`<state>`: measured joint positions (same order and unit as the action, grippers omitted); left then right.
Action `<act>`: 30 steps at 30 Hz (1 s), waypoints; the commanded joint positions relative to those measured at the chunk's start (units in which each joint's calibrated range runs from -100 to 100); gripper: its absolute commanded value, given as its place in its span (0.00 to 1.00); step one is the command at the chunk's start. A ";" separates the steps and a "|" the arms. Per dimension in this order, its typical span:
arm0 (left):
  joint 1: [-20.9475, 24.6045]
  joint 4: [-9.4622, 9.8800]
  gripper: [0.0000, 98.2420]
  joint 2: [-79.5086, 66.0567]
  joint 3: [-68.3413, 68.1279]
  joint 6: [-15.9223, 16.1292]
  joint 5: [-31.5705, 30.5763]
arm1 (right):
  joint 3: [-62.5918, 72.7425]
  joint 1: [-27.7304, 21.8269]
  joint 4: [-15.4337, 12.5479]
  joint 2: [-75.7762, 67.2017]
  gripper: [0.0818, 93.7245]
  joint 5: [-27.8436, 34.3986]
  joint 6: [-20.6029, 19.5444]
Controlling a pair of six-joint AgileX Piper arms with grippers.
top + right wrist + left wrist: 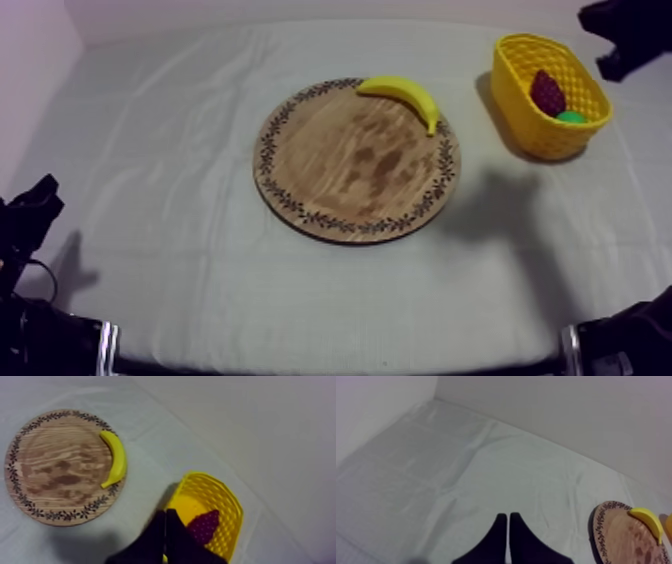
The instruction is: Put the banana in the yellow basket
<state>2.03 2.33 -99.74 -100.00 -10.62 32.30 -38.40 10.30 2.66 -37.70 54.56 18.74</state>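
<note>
A: Nearest, at the left?
B: There, the left gripper (508, 517), pressed together into a narrow wedge and holding nothing. Rests low over bare cloth (150, 250), well apart from the board (340, 175).

A: Next out?
B: The board: round, wooden, with a patterned rim, flat on the cloth at mid-table. Carries only the banana (402, 95), on the far rim at the side toward the basket (520, 110), curved along the edge.

A: Handling?
B: Judged a toy, so light, stiff and smooth-skinned. Probably slippery, and apt to swivel on its curve when nudged. Best taken across the thick middle, grip square to the long axis, not at the thin ends. Not fragile, by the look.

A: Beyond it?
B: The basket: yellow, latticed, near the board but apart from it. Holds grapes (547, 92) and a green fruit (571, 117), kind unclear. Probably leaves room for the banana if tipped in lengthwise.

A: And above the basket?
B: The right gripper (165, 512), high up at the side away from the board, closed tight on nothing. Must open before any grasp.

A: Surface and room?
B: Grey-white cloth, soft and lightly creased, likely enough to keep the board from sliding. Open path from banana to basket, with nothing between. Farthest, a plain pale wall (250, 10) along the table's back edge and left side.
</note>
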 commanded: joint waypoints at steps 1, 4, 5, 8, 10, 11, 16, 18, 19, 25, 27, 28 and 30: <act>0.03 -0.01 0.00 0.00 0.00 -0.01 0.03 | 7.21 2.34 1.49 9.21 0.01 1.47 -1.38; 0.03 -0.01 0.00 0.00 0.00 -0.01 0.03 | 12.22 4.58 2.88 15.66 0.01 4.32 -2.42; 0.03 -0.01 0.00 0.00 0.00 -0.01 0.03 | 13.72 5.35 3.34 17.71 0.01 5.36 -2.69; 0.03 -0.01 0.00 0.00 0.00 -0.01 0.03 | 17.49 6.98 3.88 23.36 0.01 7.93 -2.96; 0.03 -0.01 0.00 0.00 0.00 -0.01 0.03 | 19.37 7.57 3.91 26.64 0.01 8.87 -3.06; 0.03 -0.01 0.00 0.00 0.00 -0.01 0.03 | 20.22 7.79 3.87 28.23 0.01 9.34 -3.04; 0.03 -0.01 0.00 0.00 0.00 -0.01 0.03 | 23.78 8.69 3.77 35.70 0.01 11.66 -3.06; 0.03 -0.01 0.00 0.00 0.00 -0.01 0.03 | 24.67 8.96 3.96 38.20 0.01 12.03 -3.31; 0.03 -0.01 0.00 0.00 0.00 -0.01 0.03 | 25.10 9.04 4.03 39.37 0.01 12.13 -3.44; 0.03 -0.01 0.00 0.00 0.00 -0.01 0.03 | 28.14 8.53 4.95 45.77 0.01 11.55 -4.56; 0.03 -0.01 0.00 0.00 0.00 -0.01 0.03 | 28.95 8.34 5.33 47.53 0.01 11.40 -4.90; 0.03 -0.01 0.00 0.00 0.00 -0.01 0.03 | 29.20 8.28 5.56 48.25 0.04 11.28 -5.03; 0.03 -0.01 0.00 0.00 0.00 -0.01 0.03 | 29.37 8.22 6.02 49.40 0.18 10.97 -5.26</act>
<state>2.03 2.33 -99.74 -100.00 -10.62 32.30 -8.95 18.54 8.62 11.07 65.56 13.55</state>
